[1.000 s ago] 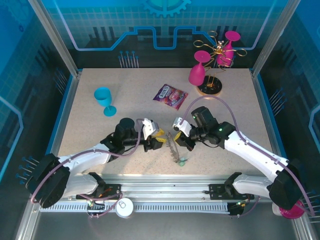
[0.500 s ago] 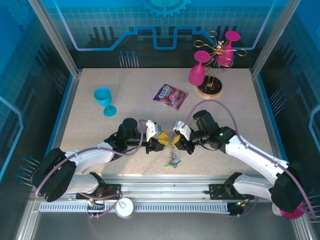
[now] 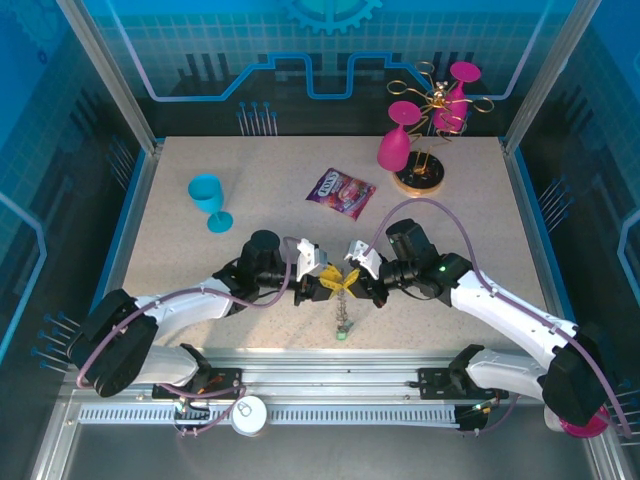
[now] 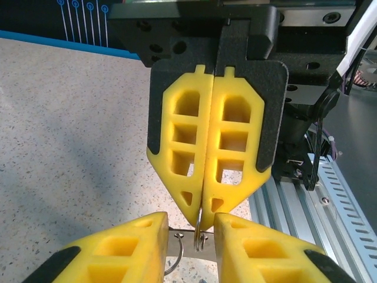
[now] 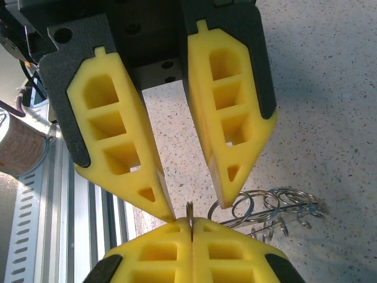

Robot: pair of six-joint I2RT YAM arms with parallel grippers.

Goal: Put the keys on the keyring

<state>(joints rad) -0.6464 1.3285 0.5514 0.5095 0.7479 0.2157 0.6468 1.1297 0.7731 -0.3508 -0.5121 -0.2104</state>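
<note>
Two grippers meet tip to tip above the near part of the bench, with the keyring between them.
The right gripper (image 3: 353, 283) has its jaws pressed together, pinching one wire loop (image 4: 198, 234) of the keyring (image 3: 342, 310). From that pinch the keyring trails toward the near edge of the bench (image 3: 250, 170) and ends in a green key (image 3: 342, 336). The left gripper (image 3: 327, 286) faces it with jaws spread, one on either side of the pinched loop and a gap showing between them. In the right wrist view, more loops fan out just beside the right gripper's tips.
</note>
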